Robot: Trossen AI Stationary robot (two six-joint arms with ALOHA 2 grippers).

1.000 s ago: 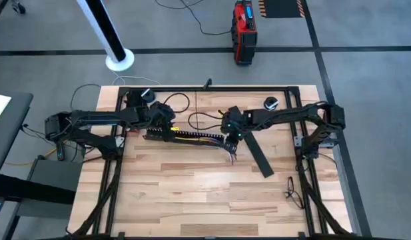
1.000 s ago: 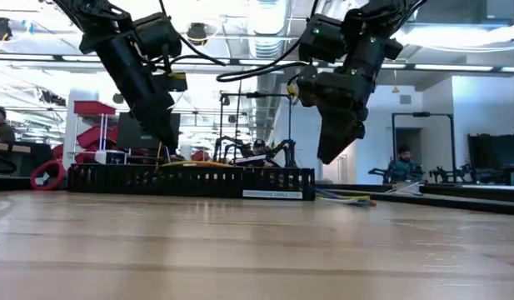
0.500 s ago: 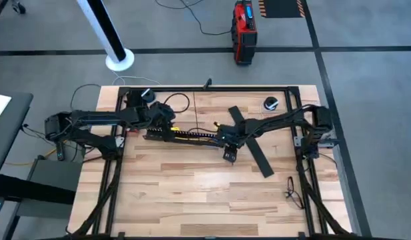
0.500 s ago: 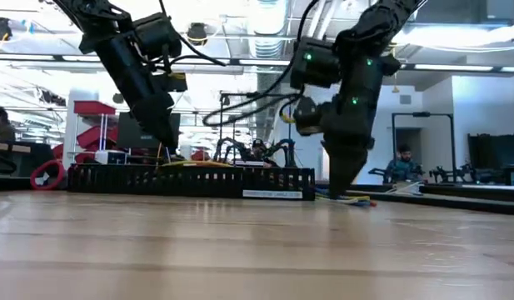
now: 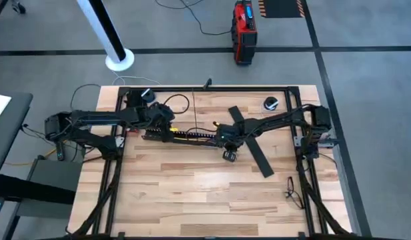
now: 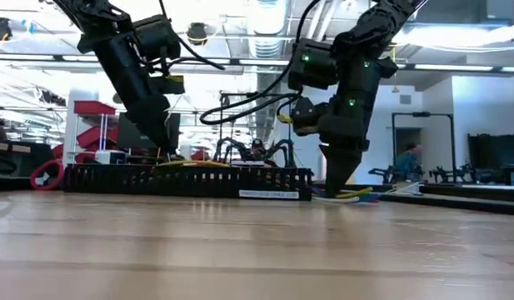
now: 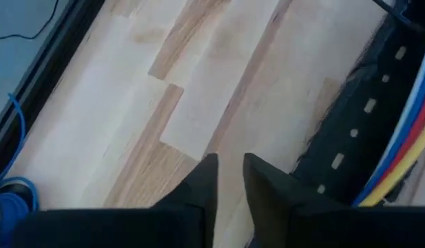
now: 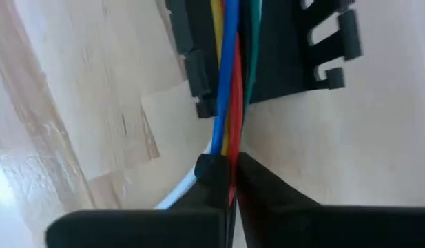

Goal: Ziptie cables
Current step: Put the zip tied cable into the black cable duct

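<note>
Two dark arms over a pale wooden tabletop (image 5: pixel 192 193), one at each end of a long black slotted channel (image 6: pixel 186 181). Flat black strip (image 5: pixel 255 152) lying just beyond the right gripper (image 5: pixel 228 155), on its outer side, angled across the boards. Right gripper pointed straight down at the channel's end, tips at the tabletop, clenched on the cables (image 8: pixel 229 83): blue, red, yellow and green wires pinched between its fingers (image 8: pixel 267 196) right where they leave the channel, a white one curving off beside them. Same cables lying along the channel toward the other arm, loose ends poking out just past the right gripper (image 6: pixel 352 197). Left gripper (image 7: pixel 229 182) down at the far end of the channel, nearly closed with only a thin gap, grasping nothing, bare wood under it, channel and coloured wires close beside.
</note>
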